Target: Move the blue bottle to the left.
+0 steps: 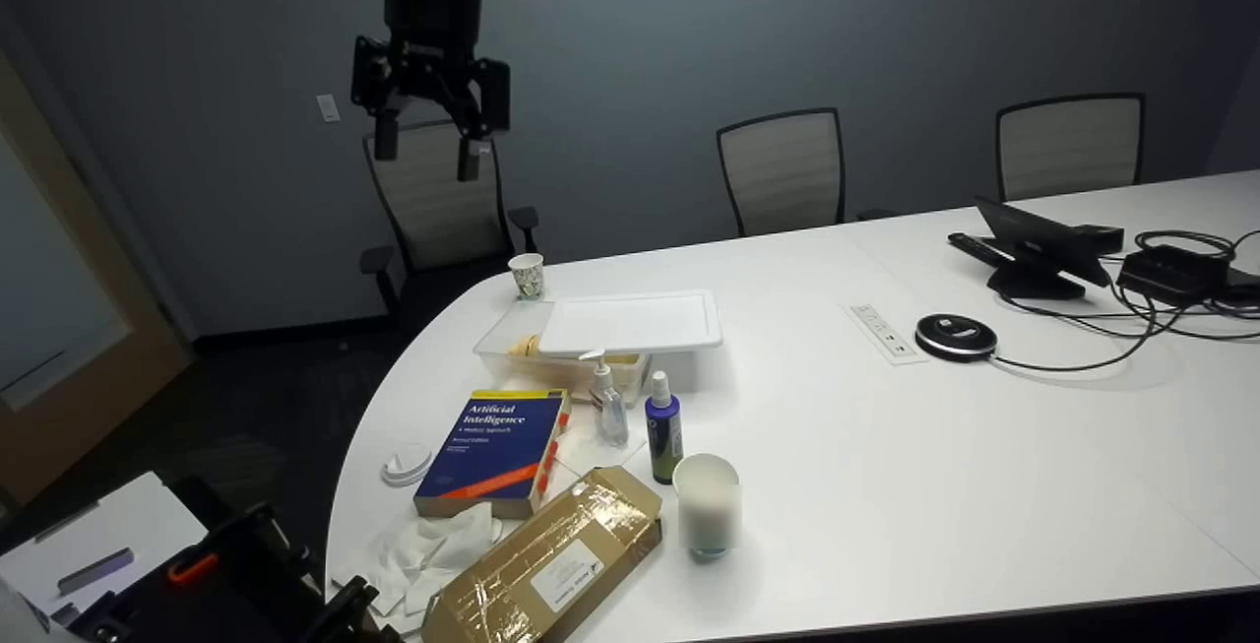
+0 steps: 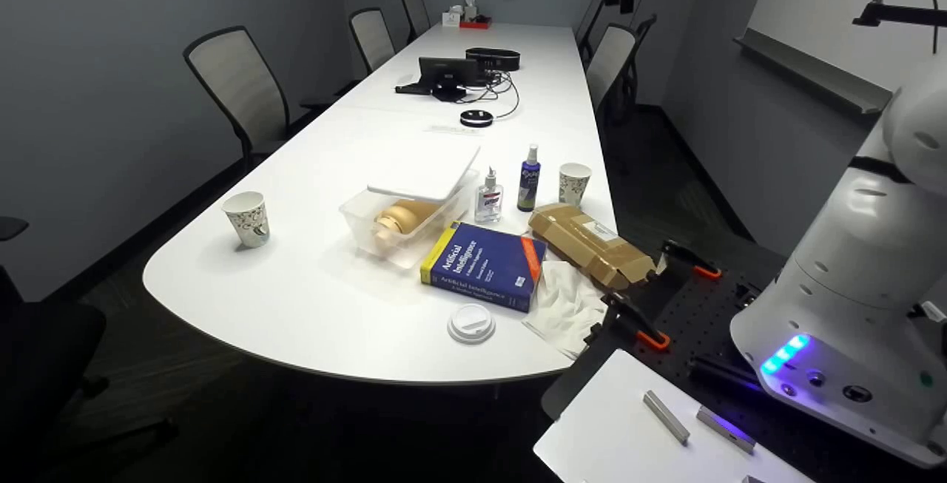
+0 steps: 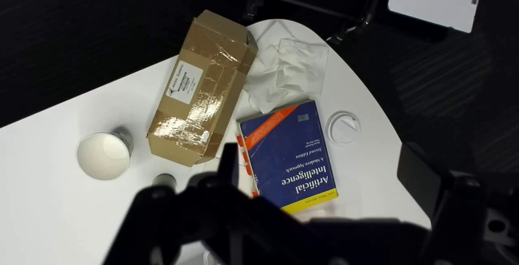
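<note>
Grey painted wall [image 1: 630,32]; black-framed, pale mesh-backed chairs [image 1: 783,170]. Long white smooth surface [image 1: 886,466], rounded at one end, bearing:

One slim dark-blue plastic spray bottle [image 1: 664,436], lighter top, upright; in an exterior view it stands between a clear plastic pump bottle [image 2: 488,203] and a white patterned paper cup [image 2: 574,186].

One long brown taped cardboard box [image 1: 546,559], just beside the spray bottle.

One thick dark-blue book [image 3: 290,153], yellow and orange bands, flat; crumpled white napkins [image 3: 286,74] and a round white plastic lid [image 3: 343,129] beside it.

One clear rectangular plastic tub [image 2: 368,235], flat white cover [image 2: 433,169] aslant over it.

One black two-fingered tool [image 1: 428,149], raised above the surface; released, jaws standing well apart.
</note>
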Controlling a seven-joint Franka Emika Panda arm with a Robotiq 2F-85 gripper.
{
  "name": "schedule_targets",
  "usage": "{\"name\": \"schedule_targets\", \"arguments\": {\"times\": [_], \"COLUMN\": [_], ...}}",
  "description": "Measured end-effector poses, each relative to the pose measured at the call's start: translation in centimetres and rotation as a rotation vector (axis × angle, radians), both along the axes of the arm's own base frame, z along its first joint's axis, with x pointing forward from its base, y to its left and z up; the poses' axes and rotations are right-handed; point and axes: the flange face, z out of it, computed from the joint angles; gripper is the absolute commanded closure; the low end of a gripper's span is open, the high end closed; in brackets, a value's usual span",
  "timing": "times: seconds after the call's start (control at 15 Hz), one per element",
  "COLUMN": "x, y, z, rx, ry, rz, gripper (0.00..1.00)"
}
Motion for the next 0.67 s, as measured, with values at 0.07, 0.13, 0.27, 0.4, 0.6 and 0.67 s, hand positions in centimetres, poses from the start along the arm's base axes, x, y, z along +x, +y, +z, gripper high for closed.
{"name": "schedule_targets", "arguments": {"times": [0.07, 0.13, 0.27, 0.4, 0.6, 0.67], "x": [0.0, 0.0, 0.0, 0.7, 3.0, 4.0], "y": [0.0, 0.0, -0.1, -0.5, -1.4, -1.8], "z": [0.0, 0.0, -0.1, -0.6, -2.5, -3.3], "rx": [0.0, 0.0, 0.001, 0.001, 0.013, 0.021], "ry": [0.0, 0.0, 0.001, -0.015, -0.059, -0.073], "rz": [0.0, 0.0, -0.004, -0.02, -0.059, -0.075], "gripper": [0.0, 0.0, 0.0, 0.0, 0.0, 0.0]}}
